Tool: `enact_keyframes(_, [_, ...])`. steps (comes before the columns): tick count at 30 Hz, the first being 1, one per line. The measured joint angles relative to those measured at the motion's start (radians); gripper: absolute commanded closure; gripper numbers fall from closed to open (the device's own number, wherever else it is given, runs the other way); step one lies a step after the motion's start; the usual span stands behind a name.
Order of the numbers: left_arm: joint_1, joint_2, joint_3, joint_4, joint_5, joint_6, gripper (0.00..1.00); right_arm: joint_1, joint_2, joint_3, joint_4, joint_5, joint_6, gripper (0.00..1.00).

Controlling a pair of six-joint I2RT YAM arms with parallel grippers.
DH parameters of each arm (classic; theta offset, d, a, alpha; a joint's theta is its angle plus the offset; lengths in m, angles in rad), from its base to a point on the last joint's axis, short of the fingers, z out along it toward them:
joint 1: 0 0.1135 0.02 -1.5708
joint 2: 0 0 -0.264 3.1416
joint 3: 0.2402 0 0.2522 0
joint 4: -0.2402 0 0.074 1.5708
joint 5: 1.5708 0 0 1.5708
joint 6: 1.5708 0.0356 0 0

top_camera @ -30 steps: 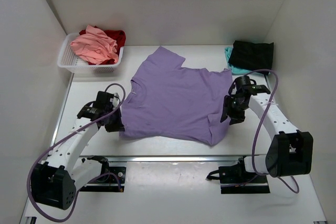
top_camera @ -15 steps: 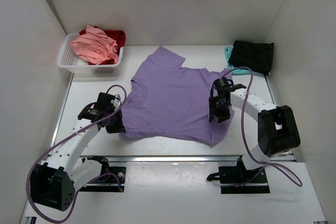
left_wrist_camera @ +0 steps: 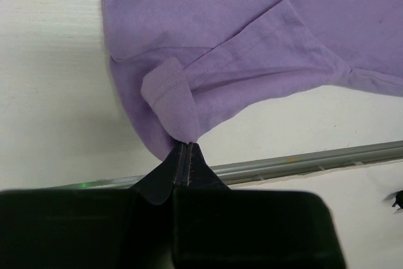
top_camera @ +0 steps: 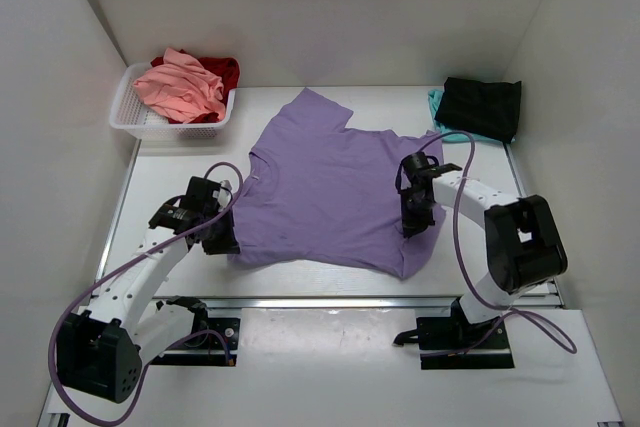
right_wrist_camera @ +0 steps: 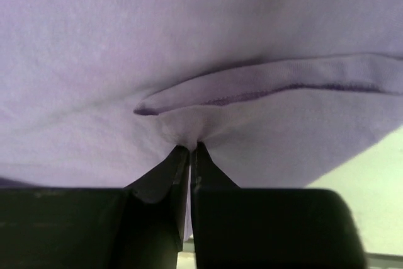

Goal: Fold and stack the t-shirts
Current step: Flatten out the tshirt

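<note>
The lavender t-shirt (top_camera: 335, 192) lies spread flat across the middle of the table (top_camera: 170, 162), between the two arms. The left gripper (top_camera: 222, 238) sits at the shirt's near left corner, its jaws closed on a pinch of the cloth edge beside a folded-over sleeve hem. The right gripper (top_camera: 412, 223) rests on the shirt just inside its right edge, jaws clamped on a small bunch of cloth under a hemmed fold.

In the far left corner, a white basket (top_camera: 125, 119) holds a salmon-pink t-shirt (top_camera: 180, 87) and a red t-shirt (top_camera: 226, 71). In the far right corner, a black t-shirt (top_camera: 482, 105) lies on a teal t-shirt (top_camera: 447, 132).
</note>
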Motion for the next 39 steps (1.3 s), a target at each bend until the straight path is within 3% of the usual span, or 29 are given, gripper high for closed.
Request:
enact_keyframes(6, [0.000,0.000,0.023,-0.033,-0.033,0.011,1.00,-0.047,-0.132,0.005,-0.102,-0.001,0.015,1.00])
enact_keyframes(16, [-0.018,0.042,0.144,-0.041,-0.073,0.036,1.00,-0.268,-0.436,-0.054,-0.383,0.011,0.150,1.00])
enact_keyframes(22, [-0.045,0.102,0.205,-0.036,-0.096,0.049,1.00,-0.293,-0.509,-0.127,-0.495,-0.006,0.219,1.00])
enact_keyframes(31, [-0.068,0.156,0.299,-0.050,-0.143,0.060,1.00,-0.529,-0.558,-0.158,-0.550,-0.019,0.196,1.00])
enact_keyframes(36, [-0.053,0.195,0.456,-0.075,-0.224,0.060,1.00,-0.531,-0.520,-0.065,-0.574,0.013,0.207,1.00])
enact_keyframes(39, [-0.030,0.228,0.538,-0.066,-0.238,0.050,1.00,-0.598,-0.525,0.019,-0.554,0.016,0.226,1.00])
